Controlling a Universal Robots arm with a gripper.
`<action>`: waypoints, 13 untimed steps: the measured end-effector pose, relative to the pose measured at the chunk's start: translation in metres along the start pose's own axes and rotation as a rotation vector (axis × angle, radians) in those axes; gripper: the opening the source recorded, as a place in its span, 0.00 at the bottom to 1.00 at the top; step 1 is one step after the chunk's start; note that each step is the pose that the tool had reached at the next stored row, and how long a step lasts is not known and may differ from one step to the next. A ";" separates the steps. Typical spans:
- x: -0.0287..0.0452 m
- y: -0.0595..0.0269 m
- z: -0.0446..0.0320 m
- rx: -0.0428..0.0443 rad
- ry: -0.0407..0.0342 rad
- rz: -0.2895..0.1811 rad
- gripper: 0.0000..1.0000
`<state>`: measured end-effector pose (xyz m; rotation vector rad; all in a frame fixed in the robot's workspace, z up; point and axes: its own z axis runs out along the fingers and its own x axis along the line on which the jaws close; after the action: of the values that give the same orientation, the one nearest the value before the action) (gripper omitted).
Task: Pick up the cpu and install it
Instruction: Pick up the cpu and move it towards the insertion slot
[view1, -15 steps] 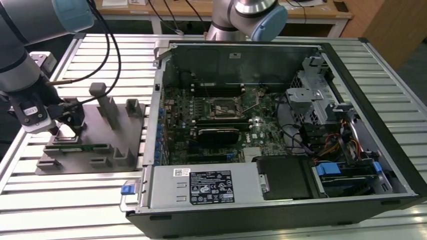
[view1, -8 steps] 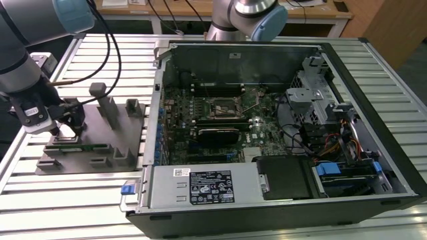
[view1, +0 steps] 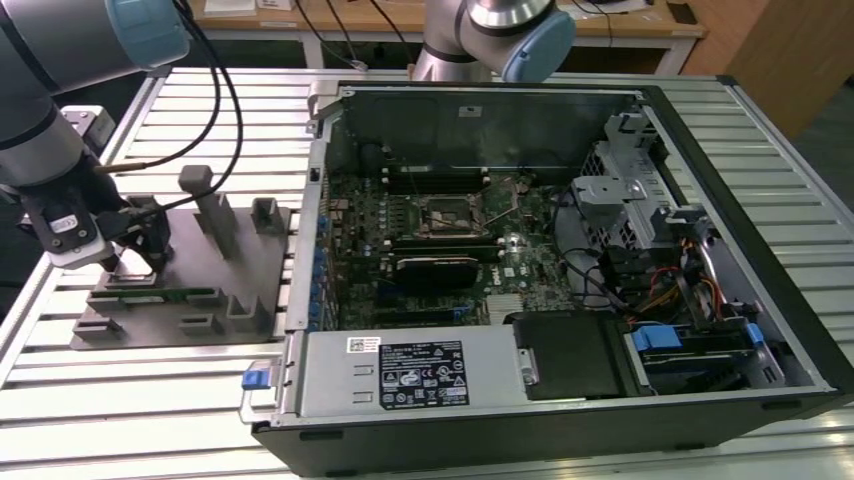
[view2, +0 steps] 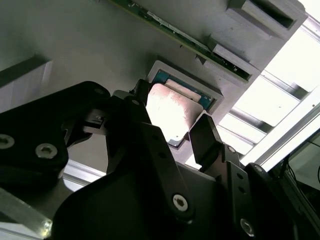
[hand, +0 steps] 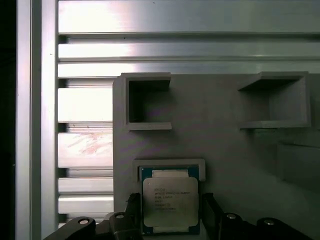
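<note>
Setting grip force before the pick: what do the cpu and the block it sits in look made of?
The cpu: seemingly a metal lid, silver and glaring under the light, over a green board edge. The fixture block: probably plastic, dull uniform gray, no shine.

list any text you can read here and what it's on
cpu lid: several printed lines, too small to read.
black label on the power supply: dense print and marks, too small to read.
small sticker beside that label: too small to read.
No text here can be quoted.
</note>
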<state>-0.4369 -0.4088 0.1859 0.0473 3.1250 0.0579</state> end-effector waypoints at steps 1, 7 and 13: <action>0.0000 0.0000 0.0001 -0.0003 0.0000 0.000 0.60; 0.0003 -0.0001 0.0015 -0.0016 0.0002 0.000 0.60; 0.0003 -0.0001 0.0017 -0.0017 0.0001 0.000 0.60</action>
<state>-0.4372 -0.4088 0.1843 0.0474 3.1251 0.0606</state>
